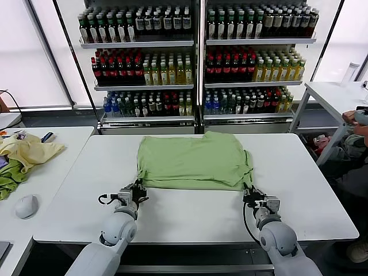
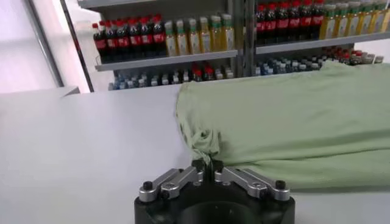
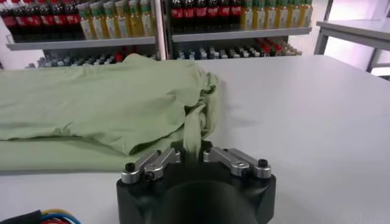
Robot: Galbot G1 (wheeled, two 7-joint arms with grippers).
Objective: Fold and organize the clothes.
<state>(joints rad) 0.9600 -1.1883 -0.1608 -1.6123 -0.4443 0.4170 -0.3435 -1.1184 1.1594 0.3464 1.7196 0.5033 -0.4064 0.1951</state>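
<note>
The clothes, a light green shirt (image 1: 192,161), lie folded flat in the middle of the white table (image 1: 190,213). My left gripper (image 1: 137,187) is shut on the shirt's near left corner (image 2: 204,149), and the fabric bunches between its jaws. My right gripper (image 1: 250,194) is shut on the near right corner, where a strip of the shirt (image 3: 192,131) runs into its jaws. Both grippers (image 2: 207,165) (image 3: 194,153) sit low at the table surface, just in front of the shirt's near edge.
A pale yellow garment (image 1: 29,150) and a darker green cloth (image 1: 8,179) lie on the side table to the left, beside a white mouse (image 1: 26,206). Shelves of bottles (image 1: 195,57) stand behind the table. Another white table (image 1: 336,95) is at the back right.
</note>
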